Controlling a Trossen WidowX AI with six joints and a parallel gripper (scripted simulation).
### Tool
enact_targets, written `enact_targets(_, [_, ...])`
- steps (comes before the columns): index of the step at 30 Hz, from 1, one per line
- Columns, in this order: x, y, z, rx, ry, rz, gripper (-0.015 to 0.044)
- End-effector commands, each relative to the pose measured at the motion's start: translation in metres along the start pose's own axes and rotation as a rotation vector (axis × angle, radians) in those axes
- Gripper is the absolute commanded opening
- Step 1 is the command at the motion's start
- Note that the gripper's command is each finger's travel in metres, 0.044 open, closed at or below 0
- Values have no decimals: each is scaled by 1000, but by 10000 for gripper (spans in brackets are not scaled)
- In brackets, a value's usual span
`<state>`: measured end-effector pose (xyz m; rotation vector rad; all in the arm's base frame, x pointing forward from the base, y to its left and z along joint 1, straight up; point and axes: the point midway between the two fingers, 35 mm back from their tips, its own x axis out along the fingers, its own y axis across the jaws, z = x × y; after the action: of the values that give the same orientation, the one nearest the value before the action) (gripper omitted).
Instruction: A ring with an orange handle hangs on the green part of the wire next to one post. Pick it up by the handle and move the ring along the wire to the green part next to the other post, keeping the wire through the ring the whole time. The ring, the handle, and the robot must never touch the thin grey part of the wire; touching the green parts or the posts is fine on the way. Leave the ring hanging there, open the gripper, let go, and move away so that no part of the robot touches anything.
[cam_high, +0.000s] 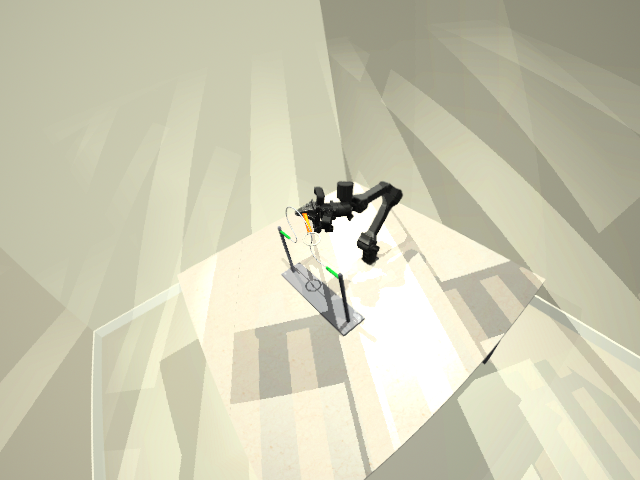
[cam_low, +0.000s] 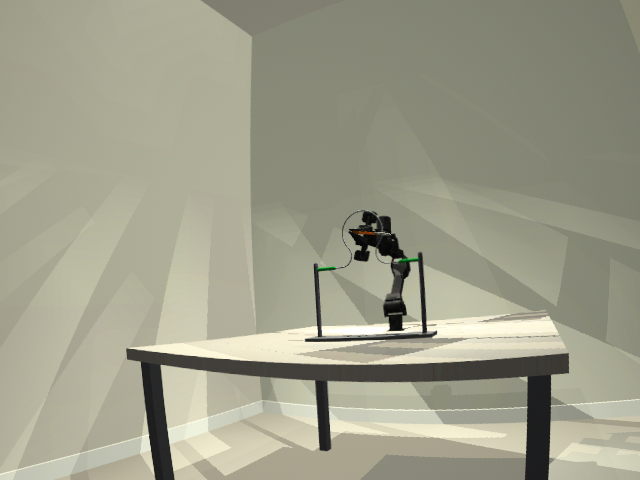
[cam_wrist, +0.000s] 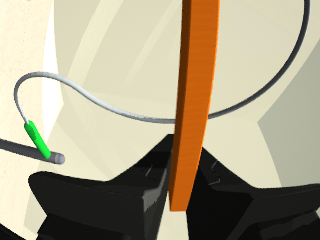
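My gripper (cam_high: 305, 212) (cam_low: 353, 231) (cam_wrist: 177, 141) is shut on the orange handle (cam_high: 307, 223) (cam_low: 364, 233) (cam_wrist: 196, 90). In the exterior view the handle lies about level, inside the outline of the wire's large loop. The thin ring (cam_high: 310, 244) is at the handle's far end, around the steep grey stretch of the wire (cam_high: 287, 219) (cam_low: 342, 232) (cam_wrist: 120, 115) on the right green part's side. It looks nearly flat; whether it touches the wire cannot be told. The ring is out of the wrist view. Green parts (cam_high: 284, 234) (cam_high: 332, 272) (cam_low: 326, 268) (cam_low: 408, 259) sit beside both posts.
The left post (cam_high: 286, 250) (cam_low: 317, 302) and right post (cam_high: 344, 299) (cam_low: 422, 294) stand on a grey base plate (cam_high: 353, 325). The wire crosses behind the handle just beyond the fingertips in the wrist view. The arm's base stands behind the stand in the exterior view.
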<state>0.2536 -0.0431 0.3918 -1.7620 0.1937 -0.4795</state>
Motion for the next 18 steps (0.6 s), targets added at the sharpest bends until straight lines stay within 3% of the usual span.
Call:
enact_targets(1, [0, -2, 0, -44, -5, -24, -150])
enact_targets(18, [1, -10, 1, -230, -24, -119, -150])
